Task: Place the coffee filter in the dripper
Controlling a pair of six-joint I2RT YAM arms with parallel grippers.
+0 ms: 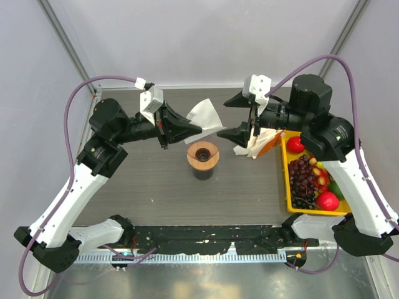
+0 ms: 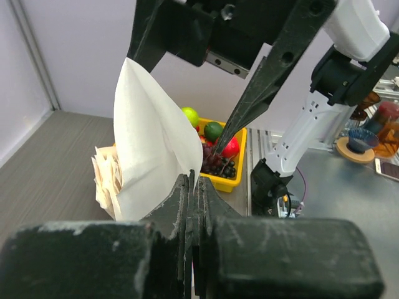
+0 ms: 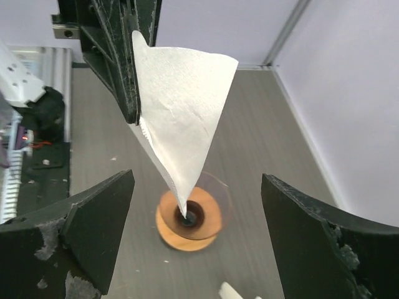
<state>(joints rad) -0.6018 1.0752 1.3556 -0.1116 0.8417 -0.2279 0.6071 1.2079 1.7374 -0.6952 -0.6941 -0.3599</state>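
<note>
Coffee filter (image 1: 204, 115): one white paper cone, slightly crinkled, held clear of the tabletop (image 1: 143, 187) in the upper centre of the top view. Its wide end stands up and its point hangs down. In the right wrist view the point lines up with the dark centre of the dripper; whether it touches cannot be told.

Dripper (image 1: 203, 154): upright on the tabletop at mid-frame, just below the filter in the top view. Tan wooden collar ring and dark centre are visible, and nothing is seated in it.

Left gripper (image 2: 192, 184): jaws closed, pinching the filter along one edge, coming in from the left of the frame.

Right gripper (image 1: 232, 117): jaws spread wide and holding nothing, just right of the filter and facing it, with no contact seen.

Ruffled bunch of white filters (image 1: 255, 142): on the tabletop right of the dripper, under the right gripper and beside the tray.

Yellow tray (image 1: 285, 187): at the right edge, holding dark grapes and red and green fruit
</note>
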